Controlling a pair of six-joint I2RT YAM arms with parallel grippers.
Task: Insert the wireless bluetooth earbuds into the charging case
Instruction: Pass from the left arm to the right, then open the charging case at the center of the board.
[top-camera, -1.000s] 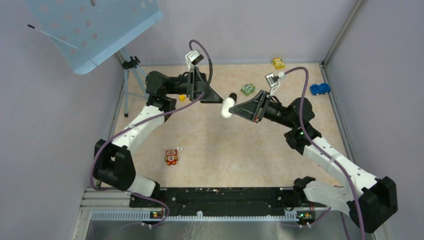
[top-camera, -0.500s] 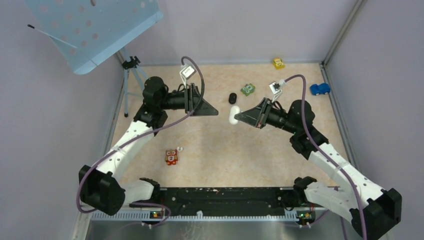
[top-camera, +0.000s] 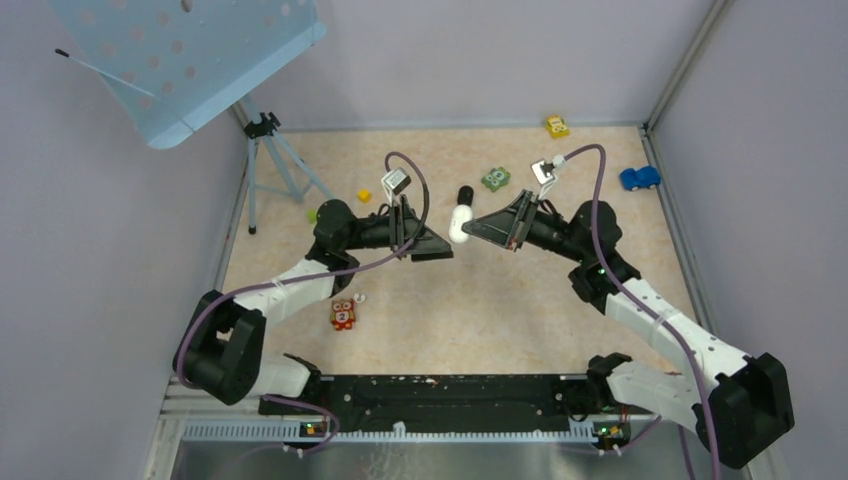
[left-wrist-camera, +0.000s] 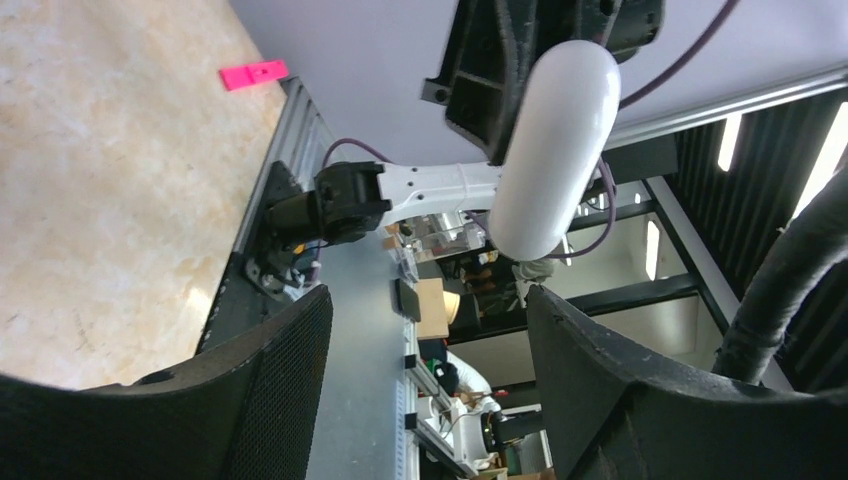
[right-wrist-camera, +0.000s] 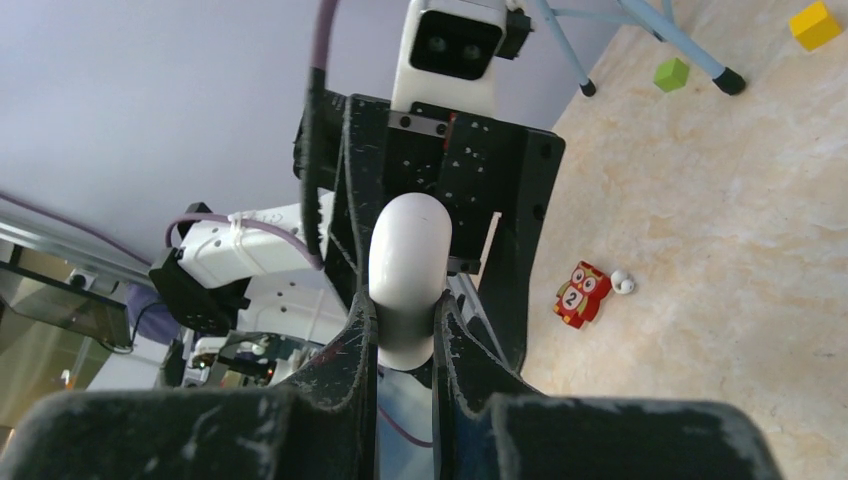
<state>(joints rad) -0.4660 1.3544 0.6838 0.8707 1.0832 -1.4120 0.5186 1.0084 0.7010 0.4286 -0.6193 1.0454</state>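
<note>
My right gripper (top-camera: 470, 228) is shut on the white charging case (top-camera: 459, 222), held above the table; in the right wrist view the case (right-wrist-camera: 408, 260) stands out between the fingers (right-wrist-camera: 362, 340). My left gripper (top-camera: 442, 246) is open and empty, facing the case just beside it; in the left wrist view the case (left-wrist-camera: 553, 150) hangs beyond the spread jaws. A white earbud (top-camera: 359, 297) lies on the table next to a red owl figure (top-camera: 342, 314), and it also shows in the right wrist view (right-wrist-camera: 622, 283). A small black oval object lies on the table behind the case.
A green toy figure (top-camera: 495, 179), a yellow toy figure and a blue car (top-camera: 640, 178) sit at the back right. A yellow cube (top-camera: 365, 195) and a tripod (top-camera: 270, 150) stand at the back left. The walls enclose the table.
My left gripper has swung nearer and down, ending close beside the case. My right gripper has shifted slightly with the case still in it.
</note>
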